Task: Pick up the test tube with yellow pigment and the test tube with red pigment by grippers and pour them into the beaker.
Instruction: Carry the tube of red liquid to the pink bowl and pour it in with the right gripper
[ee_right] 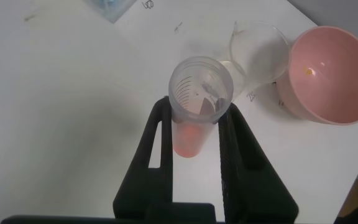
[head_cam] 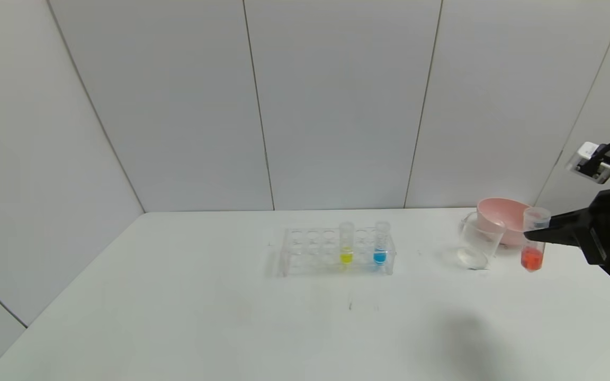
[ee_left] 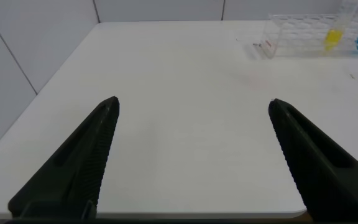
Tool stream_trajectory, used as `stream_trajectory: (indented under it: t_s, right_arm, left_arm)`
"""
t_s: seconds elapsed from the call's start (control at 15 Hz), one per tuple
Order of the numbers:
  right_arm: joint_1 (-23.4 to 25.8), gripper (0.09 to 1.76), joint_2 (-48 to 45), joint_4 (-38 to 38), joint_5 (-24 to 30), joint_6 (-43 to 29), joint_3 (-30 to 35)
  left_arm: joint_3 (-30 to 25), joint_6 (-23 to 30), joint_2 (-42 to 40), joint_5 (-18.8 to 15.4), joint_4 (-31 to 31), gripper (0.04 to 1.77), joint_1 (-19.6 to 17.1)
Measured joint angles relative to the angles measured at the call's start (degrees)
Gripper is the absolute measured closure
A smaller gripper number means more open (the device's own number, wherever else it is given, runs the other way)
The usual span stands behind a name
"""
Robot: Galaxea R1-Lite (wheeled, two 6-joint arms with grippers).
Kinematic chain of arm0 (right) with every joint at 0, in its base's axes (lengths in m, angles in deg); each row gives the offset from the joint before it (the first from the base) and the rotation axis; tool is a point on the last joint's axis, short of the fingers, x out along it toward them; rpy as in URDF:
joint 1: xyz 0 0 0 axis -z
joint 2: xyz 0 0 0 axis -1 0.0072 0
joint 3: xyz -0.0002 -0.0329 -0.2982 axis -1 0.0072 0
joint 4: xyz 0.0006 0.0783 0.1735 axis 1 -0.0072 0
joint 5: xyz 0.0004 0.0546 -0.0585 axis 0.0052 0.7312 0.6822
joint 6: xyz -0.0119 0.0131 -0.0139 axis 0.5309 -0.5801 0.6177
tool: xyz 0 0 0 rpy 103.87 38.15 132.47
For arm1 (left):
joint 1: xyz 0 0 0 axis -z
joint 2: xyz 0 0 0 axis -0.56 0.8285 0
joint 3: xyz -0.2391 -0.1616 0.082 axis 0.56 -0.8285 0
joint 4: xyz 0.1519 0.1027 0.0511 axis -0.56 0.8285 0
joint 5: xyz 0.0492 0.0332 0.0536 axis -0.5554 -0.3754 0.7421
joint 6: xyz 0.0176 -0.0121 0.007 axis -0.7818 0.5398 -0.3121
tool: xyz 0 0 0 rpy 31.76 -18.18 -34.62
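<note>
the test tube with red pigment [head_cam: 534,241] looks light, stiff and slick-walled, likely fragile, so a firm pinch on the upper wall, clear of the liquid, suits it. it is clear, round-bottomed, red-orange at the bottom, hanging upright above the table just beside the beaker [head_cam: 478,241]. the right gripper [ee_right: 196,134] clamps it; the left gripper [ee_left: 191,109], off by the table's edge, is spread wide.
</note>
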Motion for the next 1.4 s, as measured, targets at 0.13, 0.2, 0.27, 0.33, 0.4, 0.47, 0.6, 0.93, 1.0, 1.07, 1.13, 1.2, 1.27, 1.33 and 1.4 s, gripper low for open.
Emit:
stream_trajectory:
  t_s: [0.13,0.2,0.27,0.33,0.4,0.47,0.6,0.93,1.0,1.07,1.13,1.2,1.27,1.33,1.4]
  right_arm:
    - [2.39,1.35,3.47,-3.56,-0.06,3.73,-5.29]
    - [3.28,1.35,5.18,-5.96,-0.20,4.82,-8.46]
    - [3.90,1.35,6.95,-8.62,-0.52,5.42,-12.11]
    - [4.32,1.35,8.90,-11.33,-1.10,5.84,-16.16]
    - [4.60,1.35,11.14,-14.36,-2.05,6.28,-20.76]
    - [4.73,1.35,13.35,-17.32,-3.47,7.09,-24.92]
    - [4.88,1.35,17.70,-24.33,-7.03,9.78,-32.95]
    - [4.32,1.35,25.61,-34.49,-13.74,18.31,-45.63]
    - [3.96,1.35,26.71,-34.32,-14.42,18.97,-46.36]
    - [3.44,1.35,27.56,-33.99,-15.63,19.65,-46.68]
    - [2.94,1.35,28.26,-33.66,-16.94,20.81,-46.89]
    - [2.43,1.35,28.89,-33.11,-18.09,21.85,-46.97]
    - [2.01,1.35,29.35,-32.35,-18.94,22.72,-47.08]
    - [1.67,1.35,29.75,-30.68,-19.47,23.54,-47.25]
    - [1.29,1.35,30.14,-29.67,-19.85,24.75,-47.36]
  left_arm:
    - [0.00,0.00,0.00,0.00,-0.02,0.09,0.00]
    - [0.00,0.00,0.00,0.00,0.00,0.09,0.00]
    - [0.00,0.02,0.00,0.00,0.00,0.09,0.00]
    - [0.00,0.02,0.00,0.00,0.00,0.09,0.00]
    - [0.00,0.02,0.00,0.00,0.00,0.09,0.00]
    - [0.00,0.02,0.00,0.00,0.00,0.09,0.00]
    - [0.00,0.02,0.00,0.00,0.00,0.09,0.00]
    - [0.00,0.02,0.00,0.00,0.00,0.09,0.00]
    - [0.00,0.02,0.00,0.00,0.00,0.09,0.00]
    - [0.00,0.02,0.00,-0.02,0.00,0.09,0.00]
    - [0.00,0.00,0.00,0.00,0.00,0.09,0.00]
    - [0.00,0.02,0.00,0.00,0.00,0.09,0.00]
    - [0.00,0.02,0.00,0.00,0.00,0.09,0.00]
    - [0.00,0.02,0.00,-0.02,0.00,0.09,0.00]
    - [0.00,0.02,0.00,0.00,0.00,0.09,0.00]
